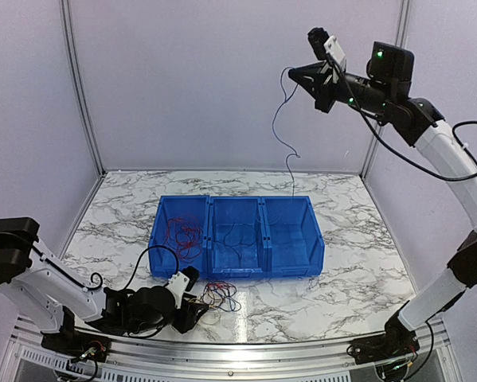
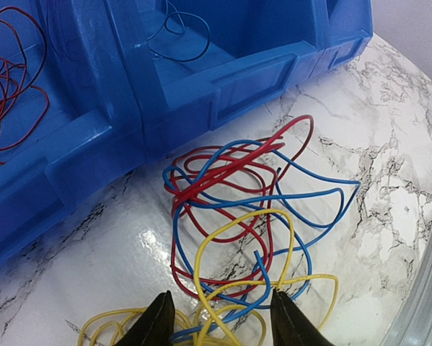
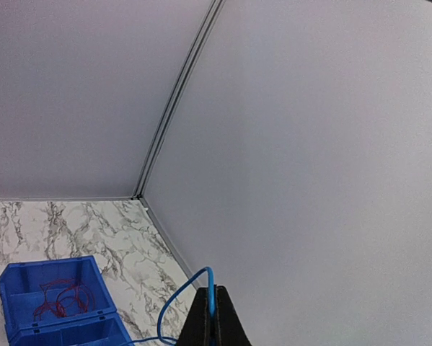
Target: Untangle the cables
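Left gripper (image 2: 221,323) is standing spread, straddling the tangle of thin red, blue and yellow wires (image 2: 237,216) lying at six o'clock of the blue plastic bin (image 1: 238,273); right gripper (image 3: 213,317), high at one o'clock, is pinching a dangling thin blue wire (image 3: 174,306).

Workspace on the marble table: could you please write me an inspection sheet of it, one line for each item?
Surface: marble table, three-compartment blue bin on it.
Job's things: red, blue, yellow tangle before the bin; red cables in left compartment; blue cable hanging.
Clutter: nothing seen.
Grippers: left gripper open over the tangle; right gripper shut on the blue cable, raised high.
Cables: black arm cables hang loose.
Surroundings: plain white walls.
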You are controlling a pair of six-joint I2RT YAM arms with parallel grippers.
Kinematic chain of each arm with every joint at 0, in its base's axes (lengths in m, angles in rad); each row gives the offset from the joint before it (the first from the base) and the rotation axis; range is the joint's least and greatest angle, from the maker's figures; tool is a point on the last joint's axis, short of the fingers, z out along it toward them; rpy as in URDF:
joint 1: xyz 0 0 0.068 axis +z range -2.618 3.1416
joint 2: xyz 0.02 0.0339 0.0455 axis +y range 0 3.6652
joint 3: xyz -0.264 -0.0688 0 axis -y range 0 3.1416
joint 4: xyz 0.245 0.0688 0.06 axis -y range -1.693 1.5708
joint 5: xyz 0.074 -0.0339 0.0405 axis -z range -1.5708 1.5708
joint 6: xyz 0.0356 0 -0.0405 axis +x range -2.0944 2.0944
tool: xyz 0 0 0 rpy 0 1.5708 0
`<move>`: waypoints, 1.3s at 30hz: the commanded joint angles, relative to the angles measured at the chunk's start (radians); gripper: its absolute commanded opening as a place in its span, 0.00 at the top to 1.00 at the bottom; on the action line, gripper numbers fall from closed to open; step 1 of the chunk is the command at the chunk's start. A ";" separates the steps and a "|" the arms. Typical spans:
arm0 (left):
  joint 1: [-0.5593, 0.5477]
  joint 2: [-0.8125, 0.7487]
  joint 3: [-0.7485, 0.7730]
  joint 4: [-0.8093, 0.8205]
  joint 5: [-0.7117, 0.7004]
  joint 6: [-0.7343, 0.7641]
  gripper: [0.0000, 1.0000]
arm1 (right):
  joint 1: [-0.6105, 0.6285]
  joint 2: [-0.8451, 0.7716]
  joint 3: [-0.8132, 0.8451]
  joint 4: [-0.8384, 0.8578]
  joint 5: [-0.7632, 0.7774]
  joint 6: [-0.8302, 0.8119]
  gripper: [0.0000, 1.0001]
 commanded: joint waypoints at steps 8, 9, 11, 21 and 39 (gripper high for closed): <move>-0.006 0.000 -0.008 -0.015 -0.019 -0.018 0.52 | 0.093 0.052 -0.051 0.041 -0.008 -0.014 1.00; -0.006 -0.003 -0.012 -0.015 -0.020 -0.020 0.52 | 0.099 0.055 -0.032 0.032 -0.005 -0.017 1.00; -0.005 -0.008 -0.015 -0.015 -0.025 -0.024 0.52 | 0.110 0.065 0.011 0.014 -0.002 -0.015 1.00; -0.005 -0.015 -0.021 -0.017 -0.039 -0.032 0.52 | 0.160 0.101 0.040 0.002 -0.028 0.012 1.00; -0.007 -0.055 -0.055 -0.018 -0.068 -0.058 0.52 | 0.162 0.093 -0.431 0.163 -0.071 0.011 1.00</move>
